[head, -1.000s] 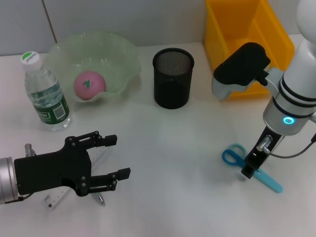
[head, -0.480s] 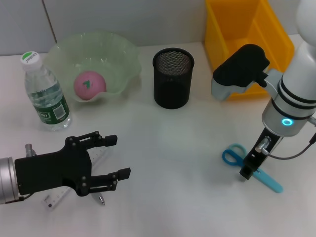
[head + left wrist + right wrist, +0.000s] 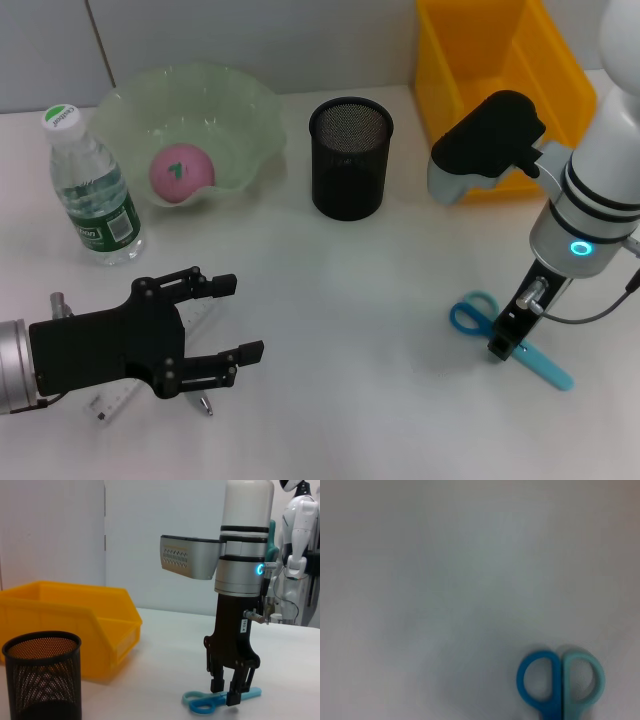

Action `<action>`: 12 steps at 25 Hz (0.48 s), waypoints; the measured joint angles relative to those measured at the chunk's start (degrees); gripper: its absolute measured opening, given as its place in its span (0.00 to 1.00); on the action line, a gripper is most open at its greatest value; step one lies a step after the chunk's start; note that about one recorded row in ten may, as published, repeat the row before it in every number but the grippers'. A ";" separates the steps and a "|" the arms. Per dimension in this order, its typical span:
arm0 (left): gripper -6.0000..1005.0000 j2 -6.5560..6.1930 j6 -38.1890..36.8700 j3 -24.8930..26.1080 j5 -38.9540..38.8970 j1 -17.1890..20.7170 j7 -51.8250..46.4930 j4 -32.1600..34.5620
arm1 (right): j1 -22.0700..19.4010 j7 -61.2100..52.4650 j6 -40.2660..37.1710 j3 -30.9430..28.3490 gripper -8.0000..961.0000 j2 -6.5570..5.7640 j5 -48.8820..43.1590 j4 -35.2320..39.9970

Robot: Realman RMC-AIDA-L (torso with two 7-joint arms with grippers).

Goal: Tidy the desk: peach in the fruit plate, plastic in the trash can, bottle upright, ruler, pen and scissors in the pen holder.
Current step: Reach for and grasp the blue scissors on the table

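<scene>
The scissors [image 3: 478, 314] lie on the desk [image 3: 350, 300] at the right, blue handles toward the middle. My right gripper [image 3: 503, 346] points straight down with its fingers part open astride the scissors just behind the handles. The left wrist view shows the right gripper [image 3: 226, 692] part open around the scissors [image 3: 200, 703] on the surface. The handles also show in the right wrist view [image 3: 560, 680]. My left gripper [image 3: 225, 320] is open at the front left, low over the ruler [image 3: 112, 402] and the pen [image 3: 205, 405]. The peach [image 3: 182, 172] lies in the fruit plate [image 3: 190, 85]. The bottle [image 3: 92, 190] stands upright.
The black mesh pen holder [image 3: 350, 158] stands at the back middle, with the yellow trash can [image 3: 500, 60] to its right. Both also show in the left wrist view, the pen holder [image 3: 42, 680] and the trash can [image 3: 65, 620].
Almost nothing: my right gripper stays down at the scissors with only a tiny shift. The left arm has not moved.
</scene>
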State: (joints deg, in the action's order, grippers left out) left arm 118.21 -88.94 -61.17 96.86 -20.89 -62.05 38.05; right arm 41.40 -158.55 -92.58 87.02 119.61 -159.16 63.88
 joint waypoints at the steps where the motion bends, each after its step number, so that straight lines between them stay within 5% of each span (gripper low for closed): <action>1: 0.80 0.00 0.00 0.00 -0.01 0.00 0.00 0.00 | 0.00 0.00 0.03 -0.01 0.48 0.00 0.00 -0.21; 12: 0.80 0.00 0.00 0.00 -0.01 0.09 -0.03 0.00 | -0.23 0.10 0.13 0.12 0.42 0.00 0.00 -0.61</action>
State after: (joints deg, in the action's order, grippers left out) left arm 118.21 -88.94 -61.17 96.85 -20.80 -62.08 38.06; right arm 41.17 -158.45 -92.45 87.14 119.61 -159.16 63.26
